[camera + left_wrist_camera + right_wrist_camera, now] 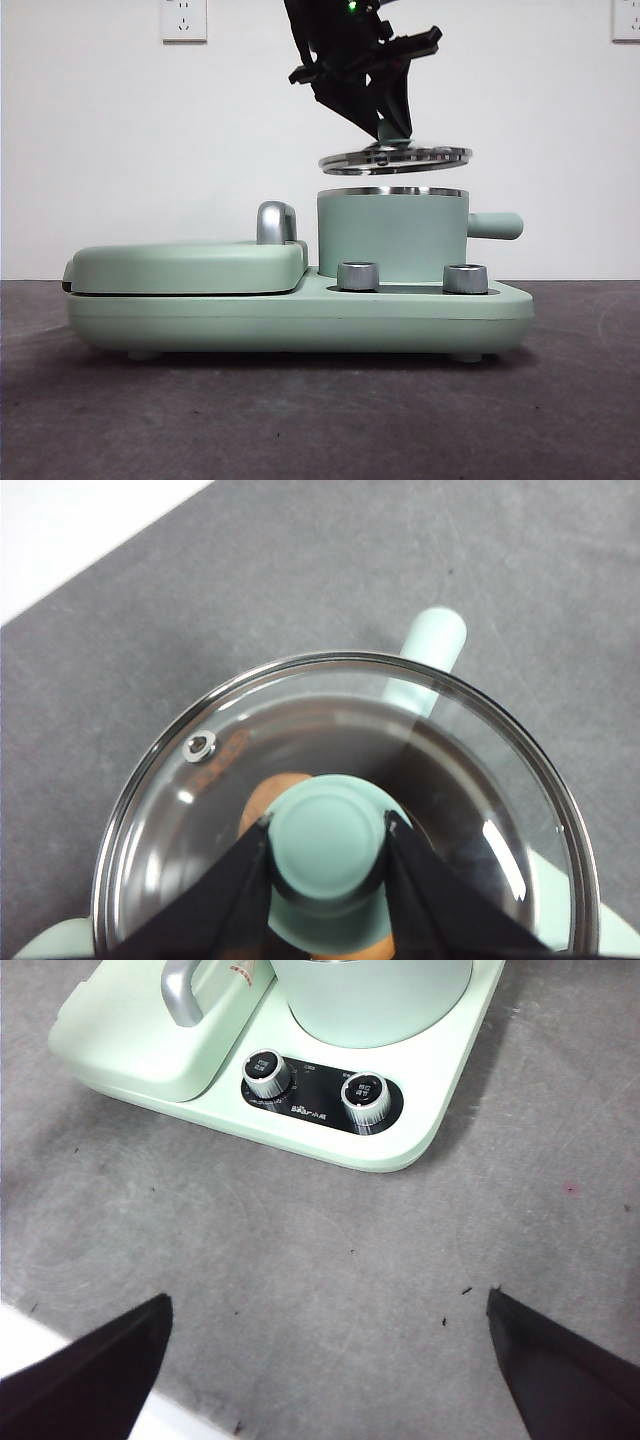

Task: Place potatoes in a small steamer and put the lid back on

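Lid [396, 159] hangs tilted just above your steamer pot [392, 235], its knob pinched by the left gripper [328, 840]; potato [262, 800] inside; right gripper [330, 1360] spread wide, waiting.

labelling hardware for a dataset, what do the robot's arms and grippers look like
Both grippers are matte black with flat, tapering, wedge-shaped jaws. The left gripper hangs from a dark angular wrist block with a small green light near its top. The right gripper shows only two black triangular jaws. No cables or markings visible.
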Robot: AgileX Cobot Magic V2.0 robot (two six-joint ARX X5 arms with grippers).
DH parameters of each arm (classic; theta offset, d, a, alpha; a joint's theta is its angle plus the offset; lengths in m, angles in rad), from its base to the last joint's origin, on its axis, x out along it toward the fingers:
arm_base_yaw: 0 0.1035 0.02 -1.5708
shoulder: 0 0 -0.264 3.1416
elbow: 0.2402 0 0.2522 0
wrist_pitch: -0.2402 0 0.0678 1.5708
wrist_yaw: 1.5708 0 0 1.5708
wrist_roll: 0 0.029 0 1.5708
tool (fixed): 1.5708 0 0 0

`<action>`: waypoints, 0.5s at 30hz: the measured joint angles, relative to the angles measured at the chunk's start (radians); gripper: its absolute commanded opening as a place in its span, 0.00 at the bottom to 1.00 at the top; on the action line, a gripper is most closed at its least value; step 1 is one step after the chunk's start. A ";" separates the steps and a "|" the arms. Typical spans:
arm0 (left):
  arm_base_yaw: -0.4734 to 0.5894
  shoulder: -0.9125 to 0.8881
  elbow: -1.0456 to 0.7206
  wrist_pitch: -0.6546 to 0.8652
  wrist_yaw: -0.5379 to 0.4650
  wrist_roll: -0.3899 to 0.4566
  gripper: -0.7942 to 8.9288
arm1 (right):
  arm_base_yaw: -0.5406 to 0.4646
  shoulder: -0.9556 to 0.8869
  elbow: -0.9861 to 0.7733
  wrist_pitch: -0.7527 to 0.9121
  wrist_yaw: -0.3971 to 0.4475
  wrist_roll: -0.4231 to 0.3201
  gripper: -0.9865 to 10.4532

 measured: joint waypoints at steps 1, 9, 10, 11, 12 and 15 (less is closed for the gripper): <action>0.000 0.005 0.000 -0.006 0.000 0.003 0.10 | 0.000 0.000 0.000 0.000 -0.009 0.001 0.51; 0.000 0.030 0.002 0.022 0.000 0.017 0.10 | 0.000 0.000 0.000 -0.004 -0.011 0.002 0.51; 0.000 0.036 0.002 0.022 0.000 0.017 0.10 | 0.000 0.000 0.000 -0.004 -0.011 0.005 0.51; 0.000 0.044 0.002 0.022 0.000 0.018 0.10 | 0.000 0.000 0.000 -0.004 -0.011 0.008 0.51; 0.000 0.051 0.002 0.028 0.000 0.016 0.10 | 0.000 0.000 0.000 -0.005 -0.011 0.008 0.51; 0.001 0.054 0.003 0.032 0.000 0.018 0.10 | 0.000 0.000 0.000 -0.004 -0.010 0.008 0.51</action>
